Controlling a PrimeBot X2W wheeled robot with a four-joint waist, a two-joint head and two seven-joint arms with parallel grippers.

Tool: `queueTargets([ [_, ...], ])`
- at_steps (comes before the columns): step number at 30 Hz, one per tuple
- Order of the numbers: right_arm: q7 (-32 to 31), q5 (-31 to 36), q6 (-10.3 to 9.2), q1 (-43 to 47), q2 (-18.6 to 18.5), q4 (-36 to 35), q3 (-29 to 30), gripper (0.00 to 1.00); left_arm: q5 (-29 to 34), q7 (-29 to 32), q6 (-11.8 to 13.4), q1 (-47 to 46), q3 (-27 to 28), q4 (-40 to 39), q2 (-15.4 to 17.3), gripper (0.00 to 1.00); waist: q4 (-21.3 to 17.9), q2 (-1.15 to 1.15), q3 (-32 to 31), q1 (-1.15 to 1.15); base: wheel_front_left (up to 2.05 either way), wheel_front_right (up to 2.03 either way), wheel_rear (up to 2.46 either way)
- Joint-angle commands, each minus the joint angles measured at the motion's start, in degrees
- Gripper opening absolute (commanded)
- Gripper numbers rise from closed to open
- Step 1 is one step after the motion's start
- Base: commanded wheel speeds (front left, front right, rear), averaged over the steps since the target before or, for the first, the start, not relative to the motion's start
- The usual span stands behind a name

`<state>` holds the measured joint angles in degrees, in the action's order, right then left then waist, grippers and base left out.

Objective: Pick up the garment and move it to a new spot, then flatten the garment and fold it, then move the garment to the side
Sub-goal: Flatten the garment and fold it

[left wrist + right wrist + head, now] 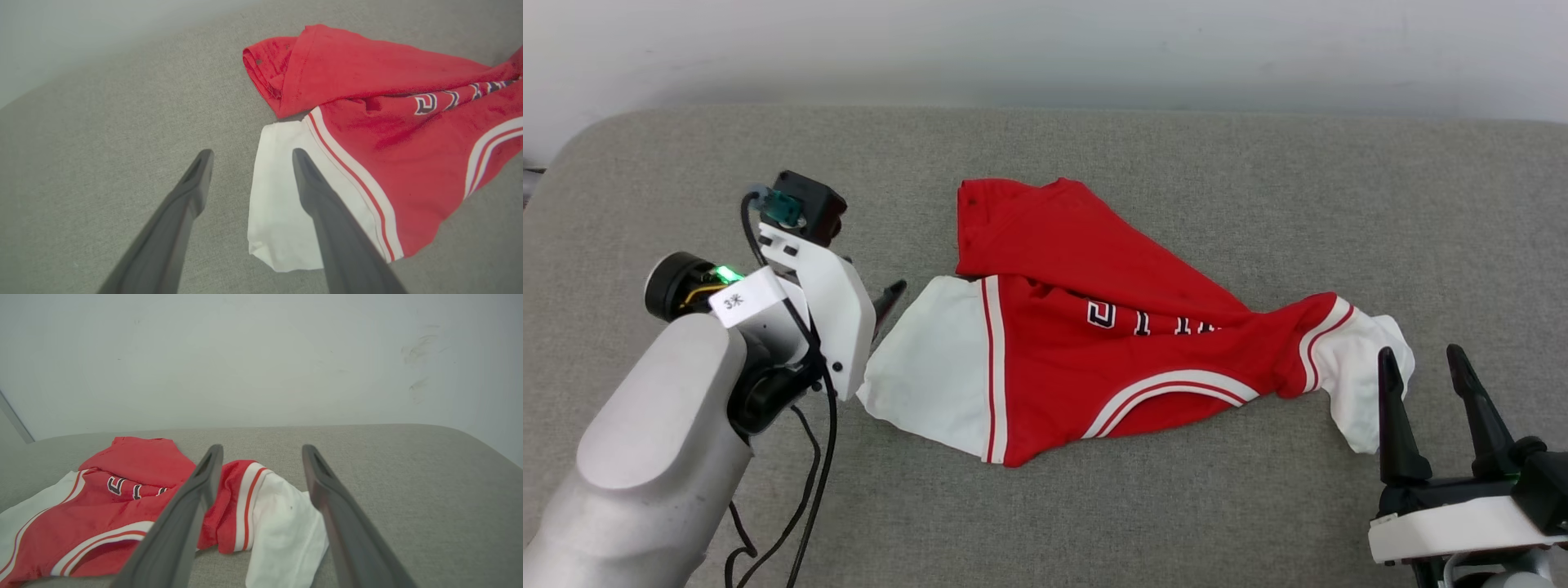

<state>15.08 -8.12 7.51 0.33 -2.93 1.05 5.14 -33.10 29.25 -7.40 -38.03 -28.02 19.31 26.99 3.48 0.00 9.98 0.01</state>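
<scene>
got garment bunched in the middle of the pad, not flat, long axis running left-right across head view, print half buried in a fold, red flap thrown up toward the wall. reading left gripper as spread wide and empty, tips just beside the white sleeve at the left end; in left wrist view one finger over that sleeve's edge, the other over bare pad, so straddling the cuff edge, can't tell whether touching cloth. reading right gripper as spread wide too, empty, pointing up head view at the other sleeve on the right end, one finger overlapping its cuff, contact unclear. judging step as pre-grasp for the pick-and-move: no lift yet, nothing flattened or folded. nearer arm: about even, each at its own end; slight edge to left on alignment. next move probably needs closing the left gripper alone on the left sleeve end, then pulling it left. no obstacle seen between tips and cloth; just the left arm's own cable drooping below the wrist, apart from the garment. risks: pinching only one layer, or dragging the folded flap underneath.
</scene>
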Motion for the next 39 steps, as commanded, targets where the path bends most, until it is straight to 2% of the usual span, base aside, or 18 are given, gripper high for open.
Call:
queueTargets([
  [1, 0.1, 0.1, -0.04, -0.9, 0.1, -0.3, 0.0, 1.0, -1.5, 1.7, 0.0, -0.6, -1.3, 0.0, 0.5, 1.0, -0.3, 0.0, 0.6, -0.01, 0.0, 0.0, 0.0],
  [5, 0.1, 0.3, -0.04, -2.0, 0.1, -0.5, 0.0, 1.0, -7.2, 8.2, 0.0, -3.0, -7.3, 0.8, 3.9, 1.0, -0.9, 0.0, 2.3, -0.01, 0.0, 0.0, 0.0],
  [11, 0.1, 0.5, -0.04, -3.8, 0.1, -0.7, -0.2, 1.0, -12.3, 13.0, 0.0, -5.0, -15.8, 6.1, 6.1, 1.0, -2.3, 0.0, 5.2, -0.01, 0.0, 0.0, 0.0],
  [16, 0.1, 0.3, -0.04, -4.5, 0.1, -0.7, -0.4, 1.0, -14.7, 13.5, 0.0, -5.0, -18.9, 9.7, 6.3, 1.0, -3.2, 0.0, 6.4, -0.01, 0.0, 0.0, 0.0],
  [21, 0.1, -0.1, -0.04, -4.8, 0.1, -0.7, -0.3, 1.0, -17.7, 13.4, 0.1, -3.1, -24.2, 11.9, 6.3, 1.0, -3.9, 0.0, 7.0, -0.01, 0.0, 0.0, 0.0],
  [22, 0.1, -0.1, -0.04, -4.7, 0.1, -0.7, -0.2, 1.0, -18.3, 13.3, 0.1, -3.0, -25.2, 11.9, 6.4, 0.77, -3.8, 0.0, 7.0, -0.01, 0.0, 0.0, 0.0],
  [23, 0.1, -0.1, -0.04, -4.5, 0.1, -0.6, -0.1, 1.0, -18.8, 13.1, 0.1, -3.0, -26.1, 11.8, 6.7, 0.26, -3.7, 0.0, 6.9, -0.01, 0.0, 0.0, 0.0],
  [24, 0.1, 0.0, -0.04, -4.3, 0.1, -0.6, 0.1, 1.0, -19.4, 12.6, 0.1, -3.3, -26.7, 11.5, 6.9, 0.0, -3.6, 0.0, 6.7, -0.01, 0.0, 0.0, 0.0],
  [30, 0.1, 0.3, -0.04, -3.7, 0.1, -0.3, 0.3, 1.0, -21.4, 6.8, 0.1, -7.2, -27.0, 10.8, 10.9, 0.0, -2.2, 0.0, 4.9, -0.01, 0.0, 0.0, 0.0],
  [33, 0.1, 0.4, -0.04, -3.2, 0.1, -0.3, 0.2, 1.0, -20.0, 3.2, 0.1, -9.0, -26.6, 11.8, 13.7, 0.0, -1.8, 0.0, 4.2, -0.01, 0.0, 0.0, 0.0],
  [39, 0.1, 0.5, -0.04, -2.7, 0.1, -0.2, -0.1, 1.0, -18.4, -1.4, 0.7, -9.2, -25.6, 16.6, 16.9, 0.0, -1.8, 0.0, 3.5, -0.01, 0.0, 0.0, 0.0],
])
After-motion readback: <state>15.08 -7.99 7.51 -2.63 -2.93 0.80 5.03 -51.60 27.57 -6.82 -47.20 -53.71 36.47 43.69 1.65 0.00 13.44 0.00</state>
